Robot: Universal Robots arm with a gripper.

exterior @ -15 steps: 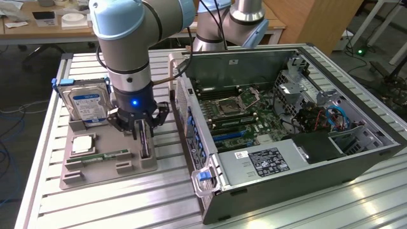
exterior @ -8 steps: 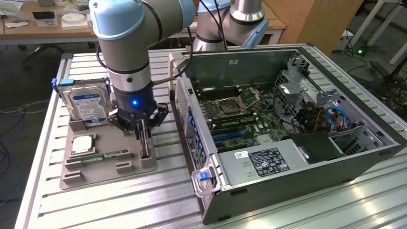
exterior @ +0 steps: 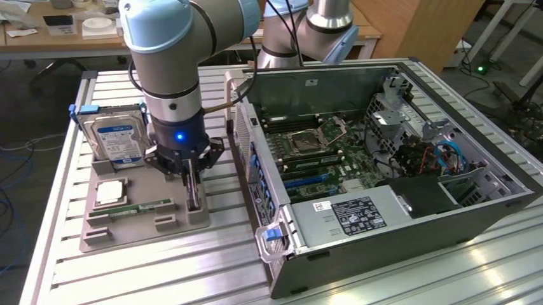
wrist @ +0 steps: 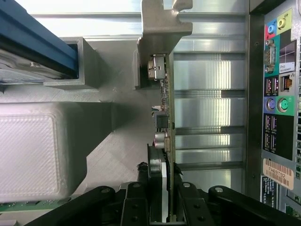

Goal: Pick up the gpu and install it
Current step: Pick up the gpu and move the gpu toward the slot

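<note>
The gpu (exterior: pixel 193 192) stands on edge in the right-hand slot of the grey holder tray (exterior: pixel 144 225), a thin dark card. My gripper (exterior: pixel 188 170) comes straight down onto it. In the wrist view the gpu (wrist: pixel 167 103) runs edge-on away from the gripper (wrist: pixel 168 188), with its silver end bracket (wrist: pixel 162 23) at the far end. A black finger (wrist: pixel 155 181) sits on each side of the card, pressed against it. The card's lower edge still rests in the tray slot.
The open computer case (exterior: pixel 382 159) lies to the exterior view's right of the tray, motherboard (exterior: pixel 314 159) exposed. Its rear port panel (wrist: pixel 280 94) is close beside the card. The tray also holds a hard drive (exterior: pixel 114 140), a processor (exterior: pixel 110 192) and a green memory stick (exterior: pixel 140 208).
</note>
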